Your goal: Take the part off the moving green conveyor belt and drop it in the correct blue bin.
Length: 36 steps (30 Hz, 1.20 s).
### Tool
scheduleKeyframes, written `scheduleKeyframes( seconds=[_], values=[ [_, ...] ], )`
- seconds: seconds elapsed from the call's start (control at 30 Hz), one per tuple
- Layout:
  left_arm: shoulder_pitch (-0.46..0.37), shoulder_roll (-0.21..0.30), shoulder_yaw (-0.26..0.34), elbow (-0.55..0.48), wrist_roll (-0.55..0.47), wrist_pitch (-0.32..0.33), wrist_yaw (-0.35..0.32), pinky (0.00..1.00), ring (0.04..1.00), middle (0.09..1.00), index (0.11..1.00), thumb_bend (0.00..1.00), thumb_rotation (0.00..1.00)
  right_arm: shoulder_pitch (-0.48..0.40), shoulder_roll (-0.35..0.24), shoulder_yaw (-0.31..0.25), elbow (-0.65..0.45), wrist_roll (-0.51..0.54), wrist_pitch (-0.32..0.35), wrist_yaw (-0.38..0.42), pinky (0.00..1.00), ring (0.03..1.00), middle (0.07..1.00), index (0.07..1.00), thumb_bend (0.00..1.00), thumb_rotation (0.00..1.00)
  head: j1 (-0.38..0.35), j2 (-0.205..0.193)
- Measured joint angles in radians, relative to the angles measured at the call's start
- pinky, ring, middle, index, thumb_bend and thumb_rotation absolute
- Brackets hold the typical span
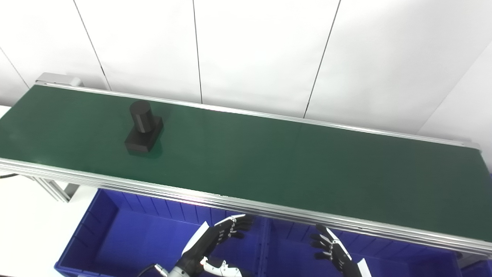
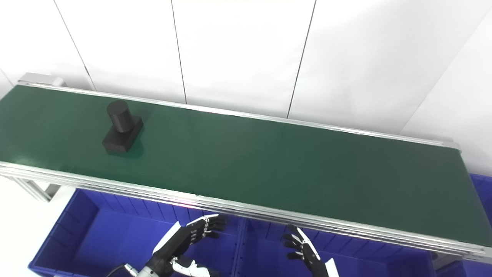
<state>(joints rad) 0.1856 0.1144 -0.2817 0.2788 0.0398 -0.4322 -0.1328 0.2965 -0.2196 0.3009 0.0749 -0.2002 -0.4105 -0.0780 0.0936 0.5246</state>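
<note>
I have both hands low at the near edge of my view, below the belt and over the bins. My left hand hangs above the left blue bin, fingers spread apart and reaching toward the belt's near rail, holding nothing. My right hand hangs above the right blue bin, palm upright, fingers fanned out and apart, also holding nothing. The two hands are near each other, one on either side of the wall where the two bins meet.

The part sits on the green conveyor belt, well apart from both hands, far up and to the left of my left hand. It is a black piece: an upright round cylinder standing on a flat rectangular base, the base lying flat on the belt surface. It rests closer to the belt's left end than to its middle, roughly midway between the far rail and the near rail. Neither hand touches it.

The belt runs slantwise across my view from upper left to lower right, framed by aluminium rails; the near rail passes just beyond my fingertips. A metal leg of the belt frame shows to the left of my left hand, beside the left bin's corner. Beyond the belt stands a white panelled wall with thin dark seams. I see nothing lying in the parts of the bins that show.
</note>
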Motion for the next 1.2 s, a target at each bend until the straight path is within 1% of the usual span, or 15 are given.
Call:
scheduleKeyframes(
  seconds=[0.1,0.2,0.33,0.4,0.53,0.63,0.7,0.73,0.83,0.9,1.0,1.1,1.2],
  values=[
    [0.007,-0.017,0.036,-0.005,-0.036,0.000,-0.007,0.81,0.846,0.846,0.823,0.92,0.20,0.000,-0.001,-0.002,-0.002,0.002,0.000,-0.004,0.70,0.795,0.829,0.911,0.83,0.40,0.003,-0.002],
    [0.017,-0.028,0.059,-0.012,-0.043,0.000,-0.023,0.82,0.851,0.849,0.828,0.92,0.21,0.001,-0.002,-0.005,-0.005,0.013,0.000,-0.004,0.70,0.793,0.829,0.911,0.82,0.40,0.006,-0.005],
    [0.027,-0.033,0.068,-0.023,-0.040,0.000,-0.026,0.80,0.851,0.857,0.828,0.92,0.23,0.001,-0.007,-0.005,-0.009,0.030,0.000,-0.011,0.70,0.786,0.820,0.902,0.83,0.38,0.017,-0.011],
    [0.031,-0.035,0.070,-0.027,-0.038,0.000,-0.024,0.80,0.850,0.857,0.826,0.93,0.23,0.002,-0.010,-0.007,-0.018,0.041,0.000,-0.015,0.71,0.780,0.816,0.899,0.84,0.39,0.017,-0.011],
    [0.040,-0.046,0.074,-0.030,-0.037,0.000,-0.018,0.80,0.839,0.846,0.821,0.94,0.23,0.006,-0.011,-0.022,-0.071,0.073,-0.001,-0.014,0.72,0.779,0.815,0.898,0.85,0.41,0.037,-0.020],
    [0.042,-0.055,0.075,-0.029,-0.025,0.000,-0.010,0.78,0.829,0.837,0.822,0.95,0.24,0.004,-0.011,-0.028,-0.102,0.079,-0.002,-0.007,0.69,0.770,0.810,0.903,0.84,0.43,0.054,-0.032],
    [0.041,-0.059,0.073,-0.027,-0.019,0.000,-0.008,0.77,0.822,0.831,0.822,0.95,0.24,0.000,-0.008,-0.030,-0.139,0.079,-0.002,0.002,0.69,0.765,0.808,0.902,0.85,0.43,0.055,-0.032],
    [0.040,-0.060,0.073,-0.025,-0.019,0.000,-0.008,0.77,0.820,0.829,0.822,0.95,0.24,-0.004,-0.005,-0.032,-0.153,0.079,-0.002,0.005,0.69,0.764,0.808,0.902,0.85,0.43,0.061,-0.040],
    [0.034,-0.062,0.073,-0.017,-0.019,0.000,-0.008,0.74,0.806,0.817,0.808,0.95,0.24,-0.024,0.008,-0.045,-0.179,0.079,-0.002,0.017,0.70,0.759,0.806,0.899,0.85,0.44,0.066,-0.043],
    [0.030,-0.062,0.073,-0.009,-0.019,0.000,-0.008,0.73,0.795,0.809,0.798,0.96,0.23,-0.040,0.017,-0.055,-0.226,0.078,0.002,0.031,0.70,0.754,0.802,0.896,0.86,0.46,0.072,-0.049],
    [0.020,-0.064,0.073,0.011,-0.019,0.000,-0.008,0.72,0.780,0.798,0.790,0.96,0.23,-0.080,0.040,-0.070,-0.289,0.077,0.017,0.049,0.69,0.754,0.803,0.898,0.85,0.45,0.074,-0.051],
    [0.013,-0.065,0.070,0.017,-0.019,0.000,-0.008,0.71,0.771,0.787,0.790,0.95,0.22,-0.130,0.051,-0.076,-0.299,0.078,0.039,0.074,0.68,0.752,0.793,0.893,0.83,0.44,0.080,-0.058],
    [0.007,-0.065,0.067,0.023,-0.019,0.000,-0.003,0.71,0.763,0.778,0.782,0.95,0.20,-0.188,0.060,-0.085,-0.301,0.076,0.074,0.098,0.67,0.736,0.775,0.879,0.83,0.43,0.098,-0.064]
  ],
)
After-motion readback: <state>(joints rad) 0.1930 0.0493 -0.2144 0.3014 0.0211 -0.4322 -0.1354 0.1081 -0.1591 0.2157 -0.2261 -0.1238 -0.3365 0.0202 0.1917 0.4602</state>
